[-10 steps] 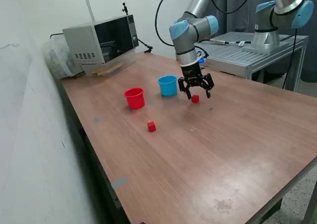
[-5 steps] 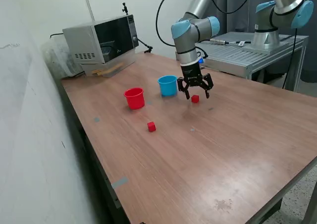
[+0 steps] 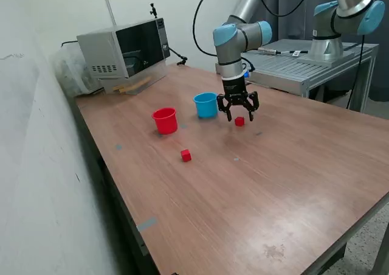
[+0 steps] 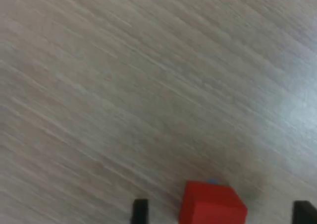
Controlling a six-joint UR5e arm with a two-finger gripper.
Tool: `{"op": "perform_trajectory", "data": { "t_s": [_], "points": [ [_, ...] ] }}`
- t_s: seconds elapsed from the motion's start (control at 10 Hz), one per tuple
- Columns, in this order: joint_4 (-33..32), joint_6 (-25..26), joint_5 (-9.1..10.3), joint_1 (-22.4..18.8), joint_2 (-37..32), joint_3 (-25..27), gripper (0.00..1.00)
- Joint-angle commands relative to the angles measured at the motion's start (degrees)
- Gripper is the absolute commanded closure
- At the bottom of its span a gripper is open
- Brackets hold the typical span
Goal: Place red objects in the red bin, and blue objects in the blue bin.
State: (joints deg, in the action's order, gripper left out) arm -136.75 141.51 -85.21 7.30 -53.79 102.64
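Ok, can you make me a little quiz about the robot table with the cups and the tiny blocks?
1. True or false: the black two-finger gripper is squeezing the small solid red cube under it.
2. Which cup is closer to the gripper? A) the small round red plastic cup B) the small round light blue plastic cup
3. How many small red cubes sit on the brown wooden table?

Key
1. False: the fingers are spread and the cube rests on the table between them.
2. B
3. Two: one under the gripper, the other red cube in front of the red cup.
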Motion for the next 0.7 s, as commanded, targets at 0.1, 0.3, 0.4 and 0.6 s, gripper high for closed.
{"op": "perform_trajectory", "data": {
  "t_s": [0.1,0.3,0.4,0.6],
  "points": [
    [-0.6,-0.2,-1.17,-0.1,-0.1,0.1,1.00],
    [-0.6,-0.1,-2.32,-0.1,-0.8,-0.1,1.00],
    [-0.5,-0.1,-2.24,0.0,-1.3,-0.4,1.00],
    [0.3,-0.1,-2.15,0.0,-2.5,-0.5,1.00]
  ]
}}
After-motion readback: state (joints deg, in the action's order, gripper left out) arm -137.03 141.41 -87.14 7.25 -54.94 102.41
